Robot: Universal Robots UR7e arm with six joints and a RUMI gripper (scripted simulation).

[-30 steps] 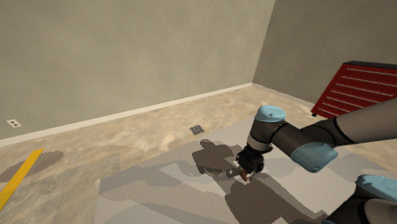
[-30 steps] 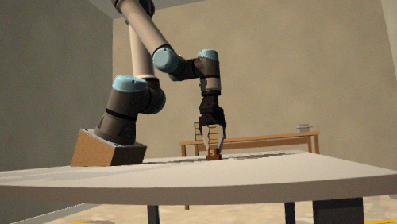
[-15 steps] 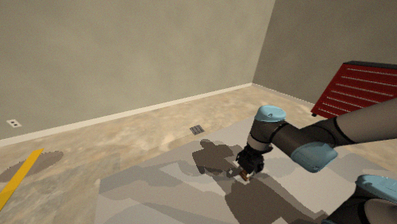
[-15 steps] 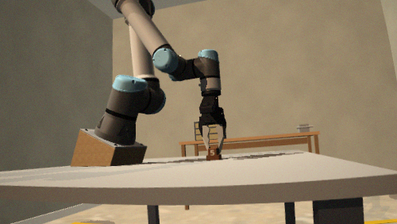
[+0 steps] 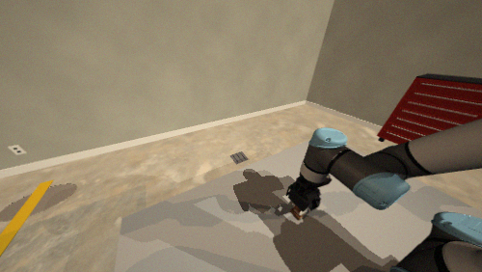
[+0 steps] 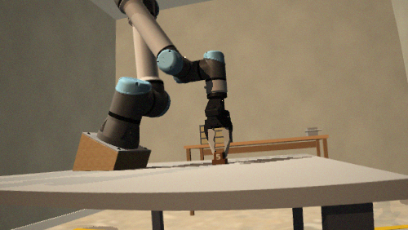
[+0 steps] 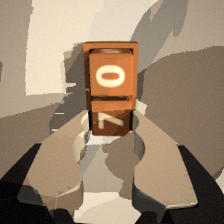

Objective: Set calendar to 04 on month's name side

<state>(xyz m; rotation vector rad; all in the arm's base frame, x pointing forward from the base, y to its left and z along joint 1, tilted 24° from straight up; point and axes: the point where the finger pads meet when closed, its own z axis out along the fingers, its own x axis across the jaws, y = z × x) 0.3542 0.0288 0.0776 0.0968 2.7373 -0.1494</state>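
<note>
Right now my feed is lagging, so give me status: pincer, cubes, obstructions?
Pincer shut on cube showing 7. Cube showing 0 just beyond it. Nothing visible blocking.

Plain grey-green walls (image 5: pixel 145 63) meet a mottled tan floor (image 5: pixel 159 159) at a pale baseboard (image 5: pixel 145 141). A red cabinet (image 5: pixel 434 113) stands in the corner, a yellow stripe (image 5: pixel 21 214) crosses the floor, and a wooden bench (image 6: pixel 281 143) waits behind the grey table (image 6: pixel 245 179).
</note>
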